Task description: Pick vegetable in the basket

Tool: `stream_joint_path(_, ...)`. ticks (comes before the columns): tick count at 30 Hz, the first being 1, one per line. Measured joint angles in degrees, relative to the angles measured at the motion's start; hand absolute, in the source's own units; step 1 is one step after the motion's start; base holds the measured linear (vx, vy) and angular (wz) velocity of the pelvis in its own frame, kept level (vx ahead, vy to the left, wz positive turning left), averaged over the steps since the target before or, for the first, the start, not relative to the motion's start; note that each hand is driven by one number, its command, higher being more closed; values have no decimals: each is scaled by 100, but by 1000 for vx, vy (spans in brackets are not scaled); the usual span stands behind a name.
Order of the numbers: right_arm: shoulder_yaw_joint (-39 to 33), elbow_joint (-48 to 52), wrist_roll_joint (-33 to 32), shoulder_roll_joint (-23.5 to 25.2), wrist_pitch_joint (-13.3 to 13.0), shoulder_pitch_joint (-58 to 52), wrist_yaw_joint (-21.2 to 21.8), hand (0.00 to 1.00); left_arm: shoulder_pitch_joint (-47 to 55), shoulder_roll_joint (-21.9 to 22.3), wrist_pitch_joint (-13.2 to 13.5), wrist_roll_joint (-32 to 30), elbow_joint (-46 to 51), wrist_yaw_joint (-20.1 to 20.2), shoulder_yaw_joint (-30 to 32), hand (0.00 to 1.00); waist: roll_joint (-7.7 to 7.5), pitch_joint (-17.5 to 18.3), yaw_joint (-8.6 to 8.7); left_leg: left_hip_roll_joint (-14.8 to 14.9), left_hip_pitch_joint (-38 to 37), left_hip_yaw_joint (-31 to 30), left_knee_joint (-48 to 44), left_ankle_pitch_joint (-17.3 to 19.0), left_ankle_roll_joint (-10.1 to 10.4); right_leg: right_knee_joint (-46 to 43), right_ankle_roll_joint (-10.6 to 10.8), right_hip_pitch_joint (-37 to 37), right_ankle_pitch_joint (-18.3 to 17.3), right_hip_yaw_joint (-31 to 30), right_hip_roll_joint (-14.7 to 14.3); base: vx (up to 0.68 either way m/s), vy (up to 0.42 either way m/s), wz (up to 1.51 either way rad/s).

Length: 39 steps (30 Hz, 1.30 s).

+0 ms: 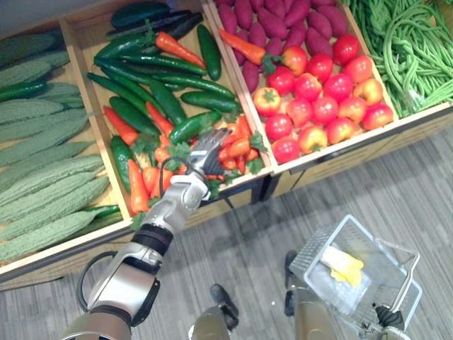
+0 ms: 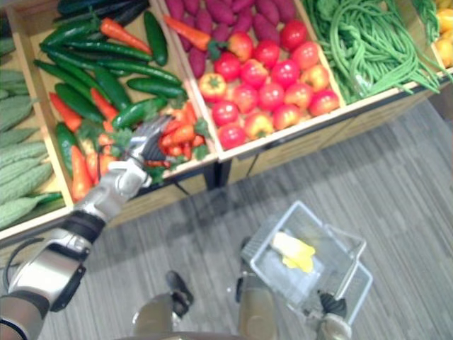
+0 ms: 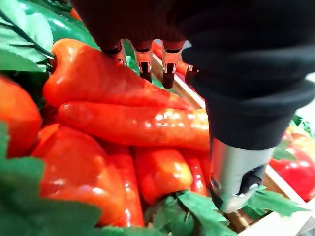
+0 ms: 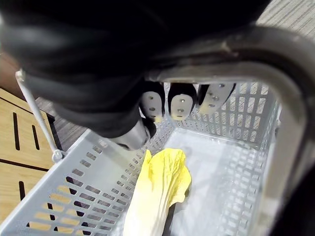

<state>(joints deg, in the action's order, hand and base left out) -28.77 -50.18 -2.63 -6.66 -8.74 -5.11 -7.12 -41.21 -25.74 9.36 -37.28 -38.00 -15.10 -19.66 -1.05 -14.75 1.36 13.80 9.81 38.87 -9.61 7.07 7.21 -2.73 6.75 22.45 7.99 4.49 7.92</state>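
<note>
Carrots point(image 3: 133, 125): glossy, smooth, plastic-looking skin with hard highlights. Leaves point(image 3: 29, 216) on them: matt, cloth-like. Bitter gourds point(image 1: 49, 180): dull, bumpy. Basket point(image 4: 74, 196): light grey perforated plastic, matt. Its handle point(image 4: 275, 54): smooth grey tube, looks like metal. Crates point(image 1: 340, 150): pale bare wood. Floor point(image 1: 396, 191): matt grey plank grain.

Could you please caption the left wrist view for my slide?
Open left hand above orange carrots and green leaves.

We find no readable text, label, number or sign on the basket point(image 1: 315, 258) or the wooden crates point(image 1: 354, 145).
</note>
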Motion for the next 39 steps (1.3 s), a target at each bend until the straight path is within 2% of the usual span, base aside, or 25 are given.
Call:
stream_joint_path(4,12,3,-2,-1,0,62,-5,100,-120,23,-3,-5,-118,-44,189,0,-3,-33,-4,105,103,36,-94,13,-5,114,13,51,215,-62,-80,-40,-49,-7)
stream_joint_path(11,93,18,-7,-5,-1,74,-39,100,-315,44,-128,-13,-348,-171,490,0,-15,-95,1,261,269,133,-266,78,3,186,-8,194,299,-183,-189,-36,-54,-9)
stream_joint_path(12,107,20,-8,-5,-2,90,-75,100,-372,44,-135,-14,-358,-217,512,100,-15,-103,1,282,315,133,-279,62,14,186,-8,235,299,-186,-205,-19,-64,-3)
stream_joint_path(19,224,33,-9,-16,-25,112,-127,100,-528,78,-240,-21,-523,-265,733,100,-18,-110,6,317,305,146,-283,49,34,187,-4,234,304,-200,-242,-14,-37,-2)
stream_joint_path(21,234,31,-9,-17,-23,124,-127,100,-573,59,-243,-49,-554,-266,786,100,-18,-110,1,336,310,164,-275,48,34,255,26,234,409,-207,-273,-16,-25,-6)
stream_joint_path(39,282,-6,-9,-17,-19,156,-128,100,-625,-40,-309,-193,-561,-250,629,100,-19,-109,10,333,261,127,-274,34,40,363,-15,105,461,-188,-271,-4,-6,1)
